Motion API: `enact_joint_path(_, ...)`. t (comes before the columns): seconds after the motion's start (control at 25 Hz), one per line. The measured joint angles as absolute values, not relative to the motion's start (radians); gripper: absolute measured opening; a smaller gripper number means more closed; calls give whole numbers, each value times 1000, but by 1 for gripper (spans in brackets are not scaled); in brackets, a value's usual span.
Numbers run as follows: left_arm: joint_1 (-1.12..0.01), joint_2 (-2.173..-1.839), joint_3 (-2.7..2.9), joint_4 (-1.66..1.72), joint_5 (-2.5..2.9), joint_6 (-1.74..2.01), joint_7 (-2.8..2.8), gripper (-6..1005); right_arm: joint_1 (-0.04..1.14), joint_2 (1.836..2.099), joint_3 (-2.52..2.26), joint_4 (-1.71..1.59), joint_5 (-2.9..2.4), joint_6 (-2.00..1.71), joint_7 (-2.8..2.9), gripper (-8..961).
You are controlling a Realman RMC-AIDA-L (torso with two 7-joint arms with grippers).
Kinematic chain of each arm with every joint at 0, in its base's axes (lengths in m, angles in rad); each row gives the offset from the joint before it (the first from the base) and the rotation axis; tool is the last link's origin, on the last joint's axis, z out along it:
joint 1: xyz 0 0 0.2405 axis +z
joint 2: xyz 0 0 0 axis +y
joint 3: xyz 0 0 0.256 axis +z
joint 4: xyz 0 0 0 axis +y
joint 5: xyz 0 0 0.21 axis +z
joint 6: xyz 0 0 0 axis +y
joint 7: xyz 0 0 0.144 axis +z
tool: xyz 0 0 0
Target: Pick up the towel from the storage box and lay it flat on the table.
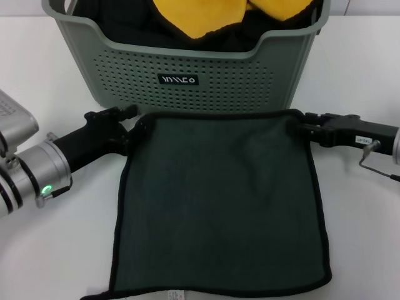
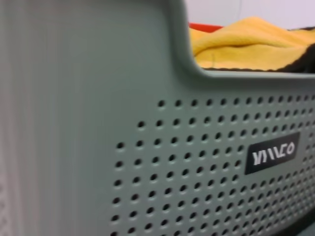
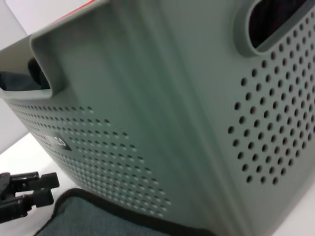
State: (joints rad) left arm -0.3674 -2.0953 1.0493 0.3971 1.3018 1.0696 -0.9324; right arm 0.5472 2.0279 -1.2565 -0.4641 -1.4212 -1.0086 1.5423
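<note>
Both end effectors pinching towel corners

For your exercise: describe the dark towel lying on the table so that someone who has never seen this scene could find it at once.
Start at the grey-green storage box at the table's far side. Directly in front of it a dark grey-green towel lies spread flat, its far corners at the left claw and right claw. Unlike the yellow cloths inside the box, it is dark.

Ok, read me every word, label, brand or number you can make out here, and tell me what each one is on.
"YAMAZO" or similar, stylised white letters, uncertain: small black logo label on the sage grey-green perforated plastic storage box.
Unreadable: small white sticker on the black right gripper.
Unreadable: small white label on the dark grey-green towel's near edge.
</note>
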Motion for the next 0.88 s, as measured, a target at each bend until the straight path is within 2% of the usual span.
enact_joint_path(0.24,-345,-2095,1049,406,1289,1078,-933,447,440,2028,-1249,-587,-1408,-1040,1545,592)
enact_joint_path(0.44,-307,-2092,1048,418,1233,1126,-899,652,330,2021,-1246,-692,-1301,-1104,1498,698)
enact_joint_path(0.64,-256,-2081,1045,439,1198,1283,-896,867,254,2018,-1158,-708,-1198,-1341,1356,883)
enact_joint_path(0.76,-228,-2062,1038,445,1189,1424,-908,866,242,2013,-1066,-683,-1199,-1513,1308,886)
enact_joint_path(0.88,-218,-2040,1035,446,1197,1572,-942,866,239,1990,-1019,-676,-1219,-1682,1276,888)
